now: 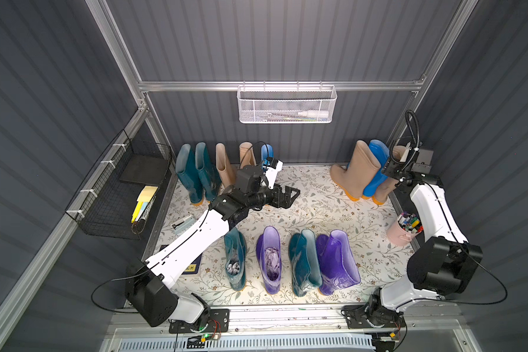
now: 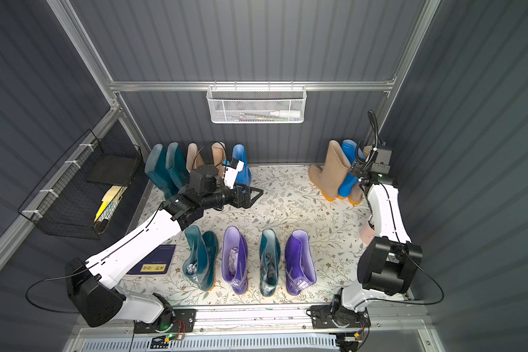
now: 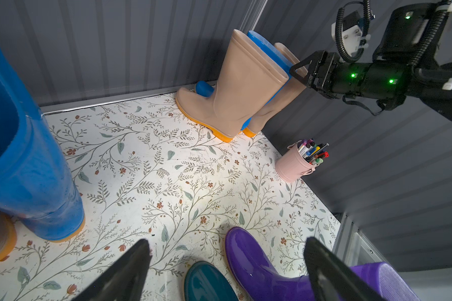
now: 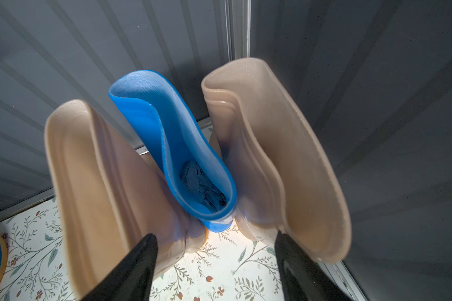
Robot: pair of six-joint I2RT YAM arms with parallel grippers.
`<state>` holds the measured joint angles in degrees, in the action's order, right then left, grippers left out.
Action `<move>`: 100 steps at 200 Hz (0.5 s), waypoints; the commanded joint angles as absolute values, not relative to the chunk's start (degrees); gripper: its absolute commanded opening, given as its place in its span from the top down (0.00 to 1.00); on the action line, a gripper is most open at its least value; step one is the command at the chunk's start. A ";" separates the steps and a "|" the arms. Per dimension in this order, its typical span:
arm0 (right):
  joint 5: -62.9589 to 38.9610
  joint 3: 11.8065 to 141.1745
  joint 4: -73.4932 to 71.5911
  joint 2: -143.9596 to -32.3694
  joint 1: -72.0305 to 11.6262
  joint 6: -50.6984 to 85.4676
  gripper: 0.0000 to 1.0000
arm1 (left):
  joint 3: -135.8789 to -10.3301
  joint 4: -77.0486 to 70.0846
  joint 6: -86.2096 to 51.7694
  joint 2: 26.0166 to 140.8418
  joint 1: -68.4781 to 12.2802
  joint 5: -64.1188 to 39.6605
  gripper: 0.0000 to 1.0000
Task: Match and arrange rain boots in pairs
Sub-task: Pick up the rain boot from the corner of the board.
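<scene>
**Rain boots (image 1: 270, 259): twelve, orange-soled, upright, in three groups**

At 11 o'clock, along the back wall (image 1: 287, 61): two teal boots (image 1: 195, 173), two beige boots (image 1: 224, 166), one blue boot (image 1: 266, 151). At 1 o'clock: second blue boot (image 1: 378, 164), wedged between two further beige. At 6 o'clock, in a row: teal, purple, teal, purple. Left gripper (image 1: 291, 195) above mid-floor, spread wide, empty. Right gripper (image 4: 215, 235) over the 1 o'clock trio, spread either side of the blue shaft, clamped on nothing.
</scene>
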<state>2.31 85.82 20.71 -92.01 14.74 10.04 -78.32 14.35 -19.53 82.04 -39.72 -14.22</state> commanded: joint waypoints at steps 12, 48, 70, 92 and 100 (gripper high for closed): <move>-0.75 87.46 18.72 -94.51 15.29 10.85 0.26 | -80.50 15.31 -18.35 83.48 -40.08 -14.60 0.06; -2.51 89.83 18.44 -96.63 15.30 10.99 0.27 | -80.51 15.50 -18.26 84.21 -40.08 -14.72 0.06; -3.50 91.23 18.29 -98.15 15.29 11.22 0.28 | -80.49 15.55 -18.26 84.29 -40.08 -14.57 0.06; -4.68 92.50 18.12 -99.47 15.29 11.27 0.30 | -82.50 15.64 -18.11 84.52 -40.08 -14.49 0.06; -5.15 92.78 17.85 -99.85 15.30 11.30 0.31 | -82.62 15.65 -18.13 84.60 -40.08 -14.44 0.06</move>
